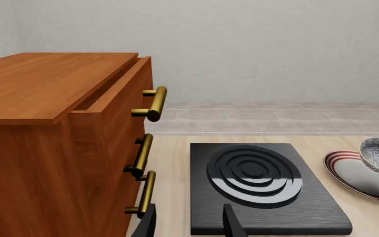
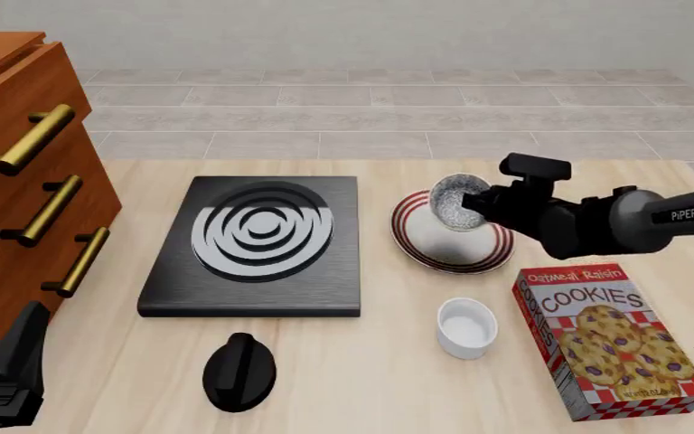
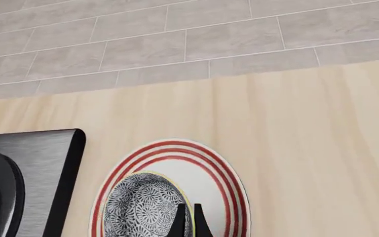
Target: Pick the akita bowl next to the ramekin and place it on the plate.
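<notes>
- Looking down from the front view, we saw the right gripper [image 2: 473, 204] clamped on the rim of the akita bowl [image 2: 452, 203], its fingers pinched close together on the bowl's 3 o'clock edge.
- We found the akita bowl tilted, its speckled inside turned towards the camera, over the plate [image 2: 444, 242]; we could not tell whether it touched the plate or hung just above it.
- From the right wrist view we saw the akita bowl [image 3: 146, 210] inside the plate's [image 3: 232, 197] red rings, with the two dark fingertips [image 3: 178, 224] nearly together on the bowl's rim.
- We noted the ramekin [image 2: 466, 326] standing upright on the table [image 2: 371, 389] at 6 o'clock from the plate, apart from it.
- We saw a cookie box [image 2: 610, 340] lying at 3 o'clock from the ramekin, just beside it.
- We placed the black burner slab [image 2: 257, 246] at 9 o'clock from the plate, and a black knob [image 2: 239, 372] at 6 o'clock from the slab.
- We saw the wooden drawer cabinet [image 2: 15, 163] with brass handles at 9 o'clock of the table.
- We found the left gripper [image 1: 188, 222] low beside the cabinet, its two fingers apart and holding nothing, pointed towards the slab [image 1: 262, 192].
</notes>
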